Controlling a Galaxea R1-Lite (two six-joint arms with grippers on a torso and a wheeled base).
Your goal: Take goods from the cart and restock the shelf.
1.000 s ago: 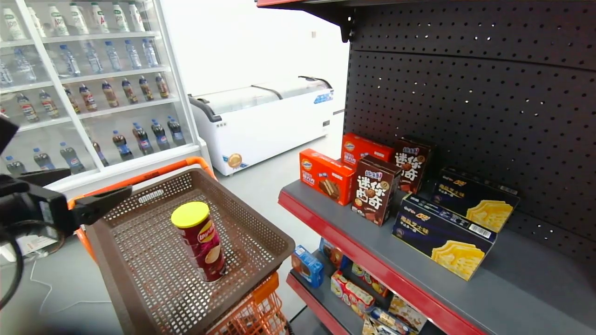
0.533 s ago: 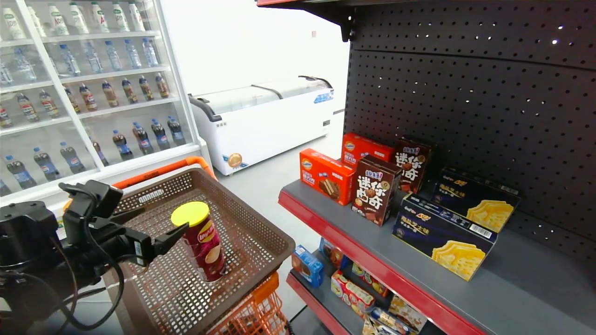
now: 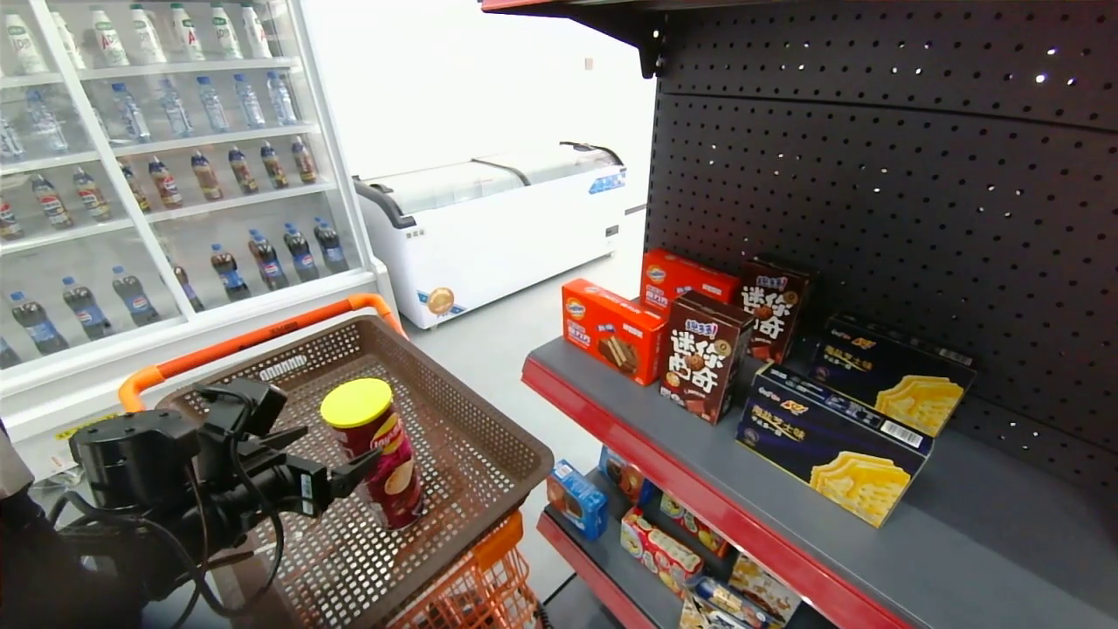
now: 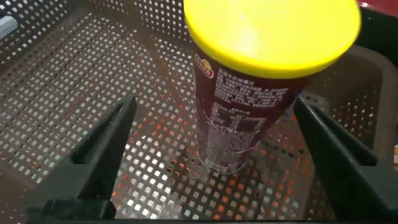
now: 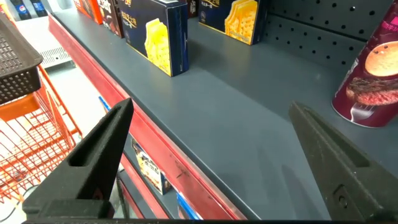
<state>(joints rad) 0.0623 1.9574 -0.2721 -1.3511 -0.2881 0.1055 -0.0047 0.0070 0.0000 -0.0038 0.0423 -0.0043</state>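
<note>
A maroon chip can with a yellow lid [image 3: 377, 454] stands upright in the brown perforated basket [image 3: 489, 432] on top of the orange cart [image 3: 262, 335]. My left gripper [image 3: 342, 442] is open at the can's near side. In the left wrist view the can [image 4: 239, 118] stands between the two spread fingers [image 4: 99, 149], apart from both. My right gripper [image 5: 211, 109] is open and holds nothing; it hovers over the grey shelf board [image 5: 236, 130]. A second maroon can [image 5: 373, 74] stands on that board near the pegboard.
The grey shelf [image 3: 629, 402] with a red front edge carries orange boxes [image 3: 611, 328], brown boxes [image 3: 703, 354] and dark blue boxes [image 3: 830, 445]; its right part is bare. A lower shelf holds snack packs [image 3: 655, 546]. A drinks fridge [image 3: 175, 175] and a chest freezer [image 3: 489, 223] stand behind.
My left arm has swung in from the far left towards the can; its open fingers now reach the can's sides. The can and the shelf goods have not moved.
</note>
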